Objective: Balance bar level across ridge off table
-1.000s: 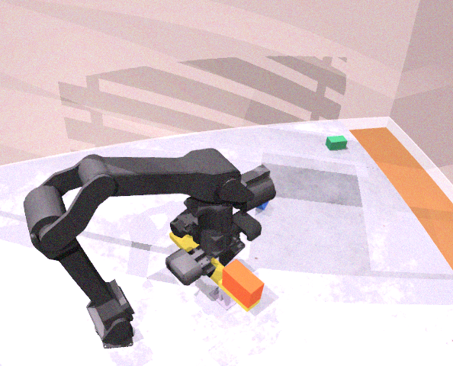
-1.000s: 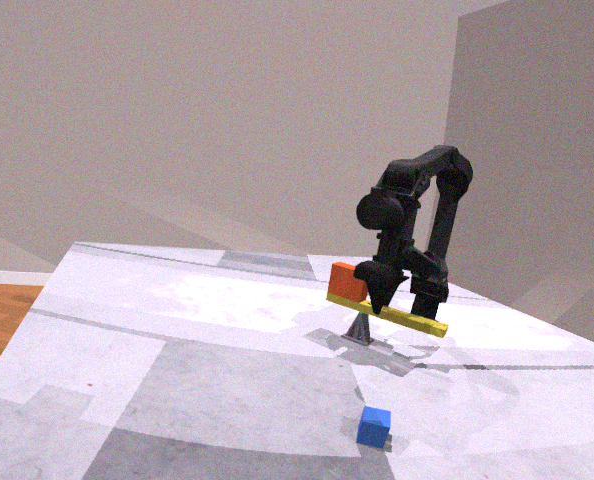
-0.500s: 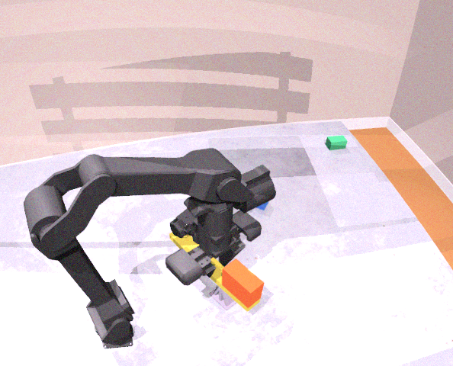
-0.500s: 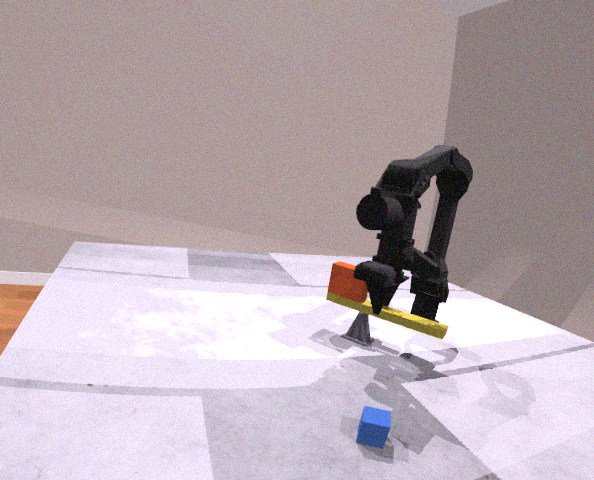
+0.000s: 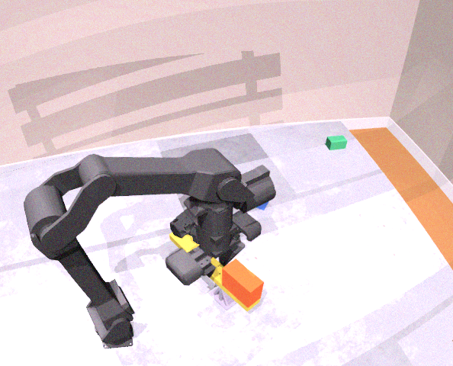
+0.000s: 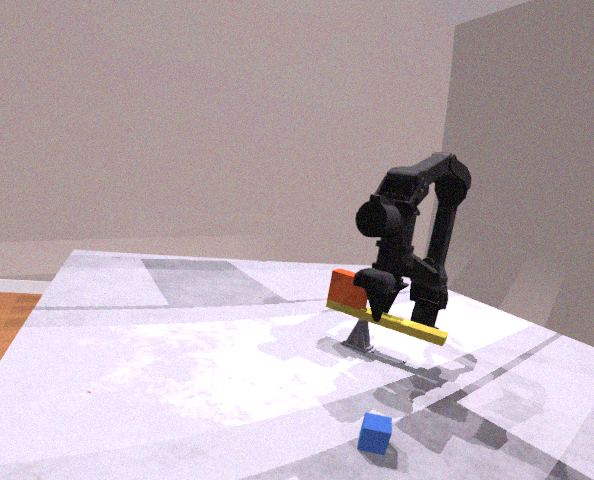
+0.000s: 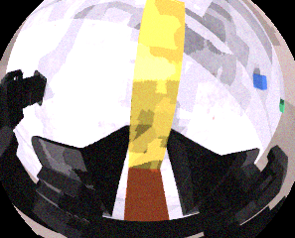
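pale tabletop (image 5: 337, 252) (image 6: 209, 372) (image 7: 87, 64) below; my gripper (image 5: 219, 265) (image 6: 380, 317) (image 7: 149, 149) clamps yellow bar (image 5: 234, 295) (image 6: 411, 329) (image 7: 158, 64) over ridge (image 5: 223, 297) (image 6: 359, 338). placing step, i judge: check contact, level, then release gently.

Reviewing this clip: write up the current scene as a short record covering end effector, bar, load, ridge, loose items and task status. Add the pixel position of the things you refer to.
end effector: shut on the bar; end effector (image 5: 216, 261) (image 6: 393, 317) (image 7: 149, 144)
bar: yellow bar (image 5: 237, 296) (image 6: 416, 329) (image 7: 157, 64), clear of the table
load: orange block (image 5: 242, 284) (image 6: 346, 289) (image 7: 146, 195) on one end of the bar
ridge: grey ridge (image 5: 223, 298) (image 6: 359, 336), under the bar; contact cannot be told
loose items: blue block (image 5: 263, 206) (image 6: 374, 433) (image 7: 259, 81); green block (image 5: 336, 142) (image 7: 282, 105)
status: bar not yet released
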